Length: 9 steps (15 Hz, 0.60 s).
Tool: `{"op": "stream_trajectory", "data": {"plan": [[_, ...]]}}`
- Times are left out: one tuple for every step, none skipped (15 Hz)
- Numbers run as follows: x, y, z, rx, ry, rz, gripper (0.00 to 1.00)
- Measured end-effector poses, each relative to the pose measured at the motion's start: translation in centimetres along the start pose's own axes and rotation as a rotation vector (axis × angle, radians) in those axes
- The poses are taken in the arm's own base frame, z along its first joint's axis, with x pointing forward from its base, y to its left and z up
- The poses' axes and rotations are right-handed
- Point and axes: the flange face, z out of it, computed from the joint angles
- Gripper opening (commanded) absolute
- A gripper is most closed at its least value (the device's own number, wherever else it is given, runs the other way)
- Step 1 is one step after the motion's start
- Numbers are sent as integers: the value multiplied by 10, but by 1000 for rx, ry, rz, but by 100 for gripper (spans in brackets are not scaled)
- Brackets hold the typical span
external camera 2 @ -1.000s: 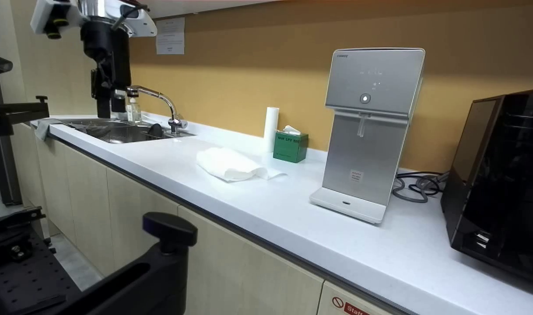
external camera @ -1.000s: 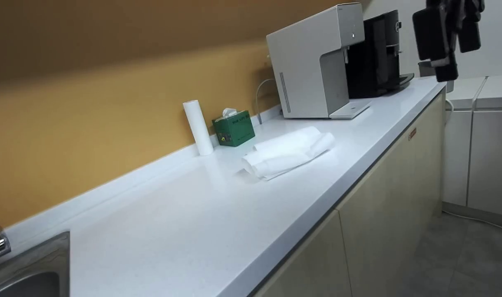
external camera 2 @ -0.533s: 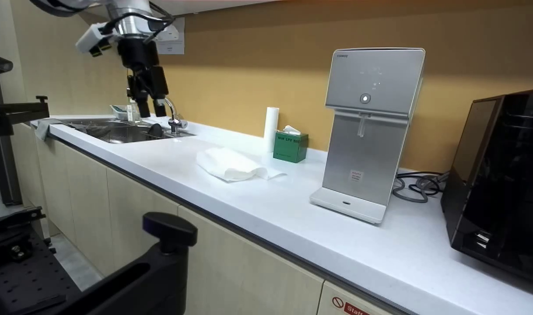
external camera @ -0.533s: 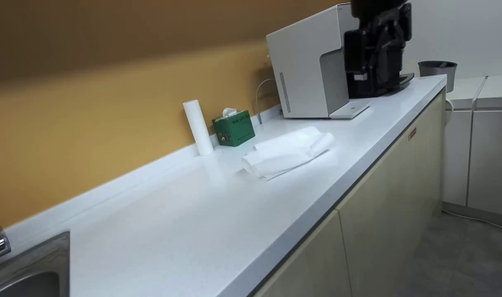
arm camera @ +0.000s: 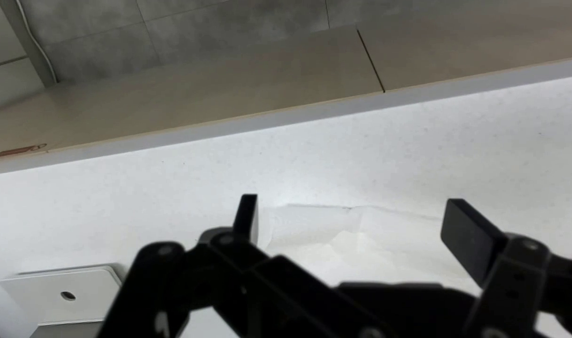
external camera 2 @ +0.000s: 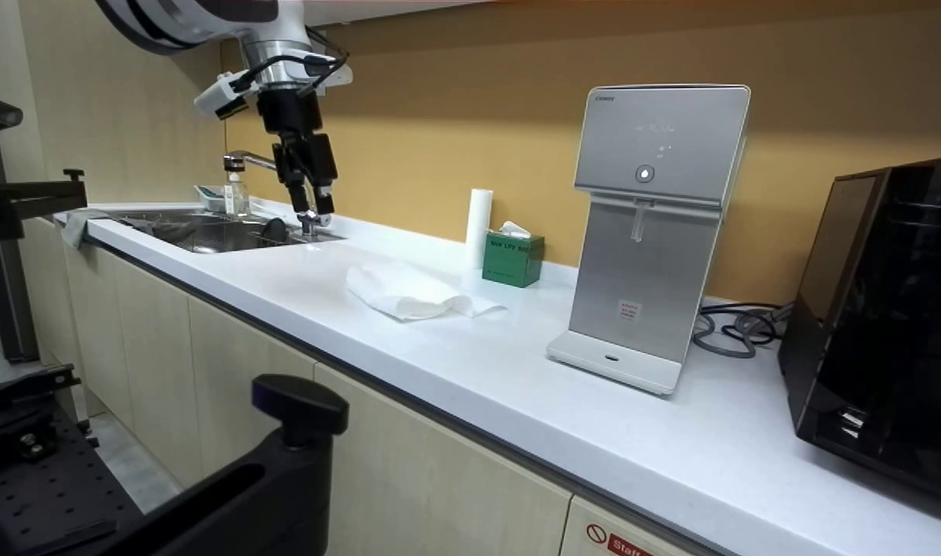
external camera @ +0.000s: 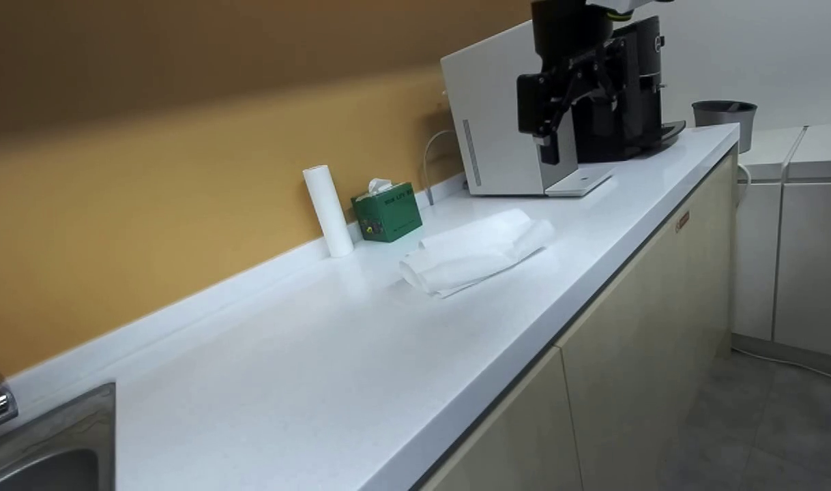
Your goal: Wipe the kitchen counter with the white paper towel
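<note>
In the wrist view, the claw [arm camera: 354,225] spreads wide across the lower half of the frame, one side near the middle and the other toward the right, with nothing in its grasp. Behind the gap, the white paper towel [arm camera: 361,253] lies on the pale surface [arm camera: 150,197].

In an exterior view, the claw hangs at upper right, covering part of the grey dispenser [external camera: 490,136]. The paper towel lies loosely folded right of centre, apart from the claw; a white paper roll [external camera: 328,211] and a green tissue box [external camera: 387,213] stand to its left. The corner of a sink [external camera: 81,426] shows at lower left.

In an exterior view, the claw hangs left of centre in the upper half, in front of the faucet [external camera 2: 310,225]. The paper towel lies near mid-frame, and a black appliance [external camera 2: 888,332] stands at the right edge.
</note>
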Motion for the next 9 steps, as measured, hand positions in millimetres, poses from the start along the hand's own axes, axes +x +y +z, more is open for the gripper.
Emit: {"op": "stream_trajectory", "data": {"plan": [[0,0,0,-5,2,1,100],[2,2,1,-11,11,14,100],[4,4,3,-15,20,32,100],[7,6,6,-12,25,51,100],[12,8,11,-8,27,72,100],[17,10,17,-4,25,89,100],[23,13,24,-2,20,107,100],[30,14,30,0,13,120,100],[38,16,38,3,3,134,100]]}}
